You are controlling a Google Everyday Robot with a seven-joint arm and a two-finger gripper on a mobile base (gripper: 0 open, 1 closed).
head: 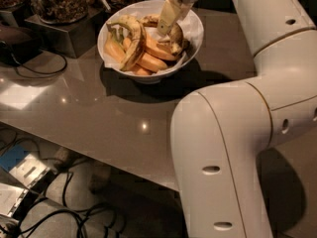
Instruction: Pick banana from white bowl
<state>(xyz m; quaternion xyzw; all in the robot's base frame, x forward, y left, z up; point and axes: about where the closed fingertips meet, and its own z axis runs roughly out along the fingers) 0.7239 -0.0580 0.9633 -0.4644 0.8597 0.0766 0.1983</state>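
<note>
White arm (233,148) fills view from 3 to 6 o'clock above grey desk (99,118); white bowl (158,74) at 12 o'clock; brown-mottled banana (178,39) at bowl's 3 o'clock side; end effector (163,31) angled into bowl just at banana's 9 o'clock, grip not discernible.

We get one view only, high up and tilted steeply down, with the robot's own arm (233,157) so near the lens that its white elbow fills the lower right. It faces forward across the brown counter (99,118) to the white bowl (153,76) near the top edge. The claw (164,30) sits top centre, at the far end of the view, reaching down into the bowl. Floor cables (74,207) show lower left, past the counter's near edge.
</note>
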